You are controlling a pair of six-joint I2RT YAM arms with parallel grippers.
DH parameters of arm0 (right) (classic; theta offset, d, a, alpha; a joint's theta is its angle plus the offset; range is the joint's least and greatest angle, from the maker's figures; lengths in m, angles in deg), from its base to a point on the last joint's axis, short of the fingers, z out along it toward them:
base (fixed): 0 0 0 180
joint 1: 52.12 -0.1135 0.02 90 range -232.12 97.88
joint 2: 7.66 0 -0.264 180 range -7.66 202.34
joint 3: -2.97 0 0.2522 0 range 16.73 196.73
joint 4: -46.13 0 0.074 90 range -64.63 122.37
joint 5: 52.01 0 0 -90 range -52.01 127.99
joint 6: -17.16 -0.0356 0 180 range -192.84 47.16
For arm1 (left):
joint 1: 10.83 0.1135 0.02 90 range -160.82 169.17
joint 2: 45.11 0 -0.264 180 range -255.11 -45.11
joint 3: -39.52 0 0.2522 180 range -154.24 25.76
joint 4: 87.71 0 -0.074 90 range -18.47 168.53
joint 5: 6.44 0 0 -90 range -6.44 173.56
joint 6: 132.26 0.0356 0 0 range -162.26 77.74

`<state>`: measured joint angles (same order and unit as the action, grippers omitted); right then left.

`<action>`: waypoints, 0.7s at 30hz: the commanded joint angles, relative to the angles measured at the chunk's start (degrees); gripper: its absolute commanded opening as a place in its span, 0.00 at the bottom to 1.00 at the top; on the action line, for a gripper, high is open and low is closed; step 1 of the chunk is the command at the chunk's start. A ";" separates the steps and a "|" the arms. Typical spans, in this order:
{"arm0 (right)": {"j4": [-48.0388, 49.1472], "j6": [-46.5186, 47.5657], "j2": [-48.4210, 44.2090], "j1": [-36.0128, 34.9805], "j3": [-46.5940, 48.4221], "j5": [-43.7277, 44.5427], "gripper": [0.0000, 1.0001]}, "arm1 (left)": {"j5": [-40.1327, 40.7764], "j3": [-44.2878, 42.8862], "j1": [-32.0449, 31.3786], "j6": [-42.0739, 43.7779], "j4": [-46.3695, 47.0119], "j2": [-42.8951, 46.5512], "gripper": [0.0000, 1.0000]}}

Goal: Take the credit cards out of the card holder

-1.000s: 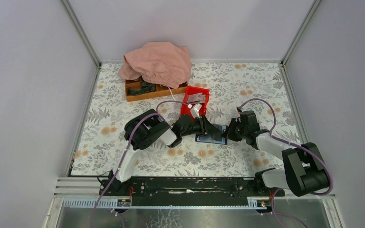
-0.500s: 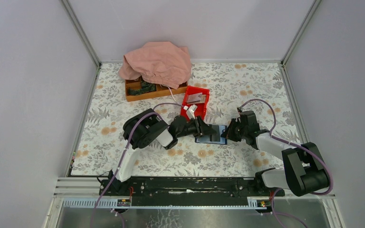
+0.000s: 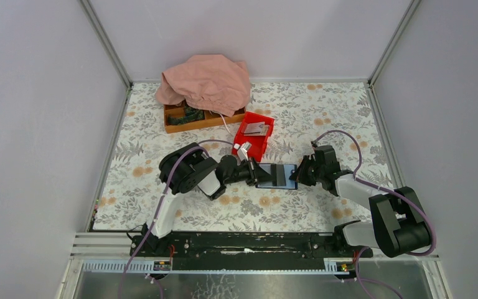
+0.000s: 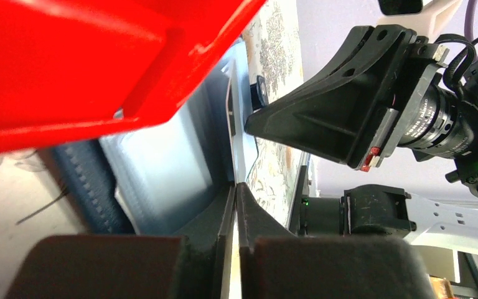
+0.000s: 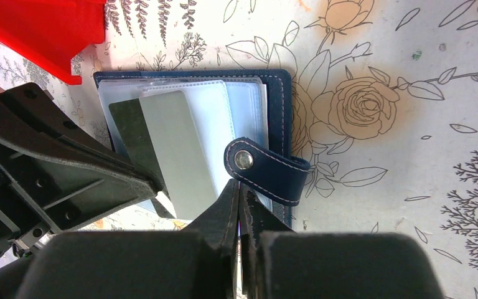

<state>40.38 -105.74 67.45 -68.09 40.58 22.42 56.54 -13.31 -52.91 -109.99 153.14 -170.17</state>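
The card holder point(image 5: 277, 93) lies open on the flowered table, dark blue with clear sleeves and a snap strap point(image 5: 267, 168); from above the card holder point(image 3: 281, 176) sits between both grippers. Two credit cards lie across its middle: a light grey card point(image 5: 174, 149) and a dark card point(image 5: 124, 121). My left gripper point(image 4: 236, 185) is shut on a thin card seen edge-on point(image 4: 232, 118); the left gripper point(image 3: 260, 174) is at the holder's left edge. My right gripper point(image 5: 238, 185) is shut, tips pressed on the holder's sleeves; the right gripper point(image 3: 294, 176) is at its right edge.
A red bin point(image 3: 262, 142) with a flat grey piece in it stands just behind the left gripper, and its rim point(image 4: 162, 81) hangs close over the left wrist view. A wooden tray point(image 3: 196, 123) under a pink cloth point(image 3: 205, 80) sits at the back.
The left gripper has drawn back a little to the left over the holder and its jaws have closed on a card. The right gripper has stayed put.
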 commanded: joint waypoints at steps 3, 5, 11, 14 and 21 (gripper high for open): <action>-3.60 1.12 1.08 0.56 -1.30 2.83 0.00 | -0.45 0.88 0.84 0.66 2.53 2.00 0.00; -3.63 1.03 1.09 0.52 -1.27 2.72 0.00 | -0.74 0.49 0.86 0.35 2.83 1.74 0.00; -3.85 0.83 1.09 0.53 -1.27 3.22 0.00 | -1.33 0.52 0.78 -0.35 3.60 1.63 0.00; -3.83 0.74 1.18 0.67 -1.19 3.36 0.00 | -1.27 1.77 0.78 0.10 2.32 3.42 0.00; -3.75 0.72 1.69 0.78 -0.94 3.29 0.00 | -0.08 4.05 0.77 3.17 -4.87 11.82 0.00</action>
<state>40.38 -105.98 67.51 -67.91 40.58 22.38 56.12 -9.70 -52.43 -109.68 149.62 -163.39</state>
